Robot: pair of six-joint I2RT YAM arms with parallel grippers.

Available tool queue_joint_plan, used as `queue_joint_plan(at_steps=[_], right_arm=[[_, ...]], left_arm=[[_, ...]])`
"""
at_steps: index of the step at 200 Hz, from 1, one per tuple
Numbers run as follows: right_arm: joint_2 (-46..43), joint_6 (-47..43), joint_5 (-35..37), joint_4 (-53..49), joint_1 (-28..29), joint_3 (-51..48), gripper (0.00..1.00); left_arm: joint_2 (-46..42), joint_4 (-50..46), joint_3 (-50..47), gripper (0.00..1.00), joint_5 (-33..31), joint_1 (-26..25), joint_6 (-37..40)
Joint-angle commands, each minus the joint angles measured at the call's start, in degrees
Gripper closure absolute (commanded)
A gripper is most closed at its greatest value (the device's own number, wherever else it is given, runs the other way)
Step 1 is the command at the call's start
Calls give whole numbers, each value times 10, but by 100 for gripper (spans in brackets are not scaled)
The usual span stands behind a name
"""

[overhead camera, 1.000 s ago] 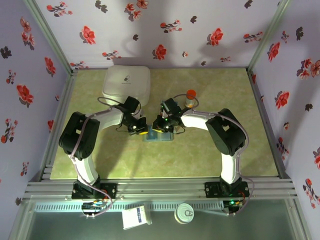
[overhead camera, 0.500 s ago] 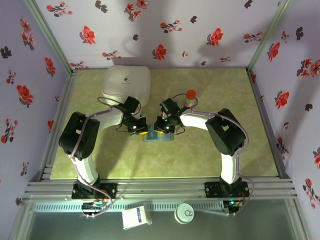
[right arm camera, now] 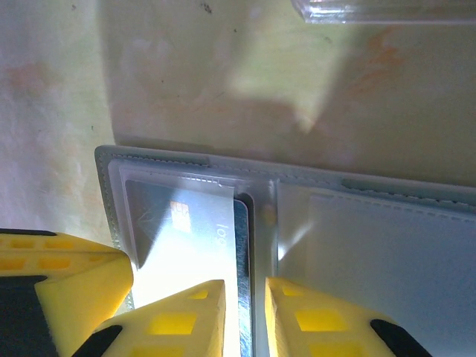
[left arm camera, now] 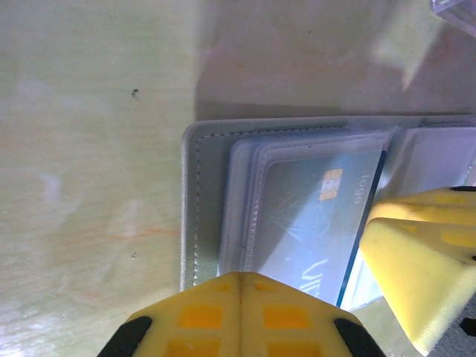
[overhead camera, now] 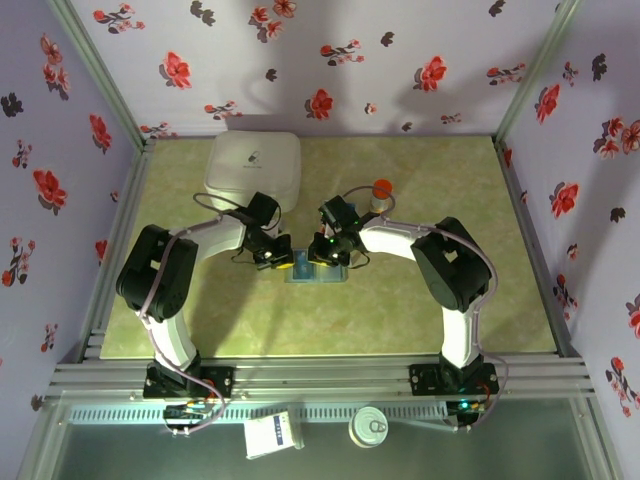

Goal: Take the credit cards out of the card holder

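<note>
The card holder (overhead camera: 316, 273) lies open and flat at the table's middle, grey-teal with stitched edges (left arm camera: 201, 193) and a plain right panel (right arm camera: 387, 245). A blue-grey credit card with a gold chip (left arm camera: 312, 216) sits in its clear sleeve. Its dark blue edge (right arm camera: 243, 245) sticks out of the sleeve's mouth. My left gripper (left arm camera: 242, 277) is shut with nothing between its fingers, its tip at the holder's left panel (overhead camera: 283, 262). My right gripper (right arm camera: 244, 286) stands over the holder's centre (overhead camera: 328, 260). Its jaws are a narrow gap apart, straddling the card's exposed edge.
A white rounded box (overhead camera: 253, 167) stands at the back left. An orange-capped bottle (overhead camera: 381, 190) stands just behind the right wrist. A clear plastic edge (right arm camera: 379, 9) lies beyond the holder. Flowered walls close in three sides.
The right wrist has edged slightly away from the bottle. Both grippers stay at the holder and their openings look the same.
</note>
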Motion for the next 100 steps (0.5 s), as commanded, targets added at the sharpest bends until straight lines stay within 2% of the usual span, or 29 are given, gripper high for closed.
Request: queue_joint_plan(at_steps=[1, 100], right_arm=[[-16, -3, 0, -10, 5, 6, 78], [-22, 0, -12, -3, 7, -6, 79]], left_arm=[[-5, -14, -6, 99, -13, -3, 3], [17, -12, -9, 100, -9, -3, 2]])
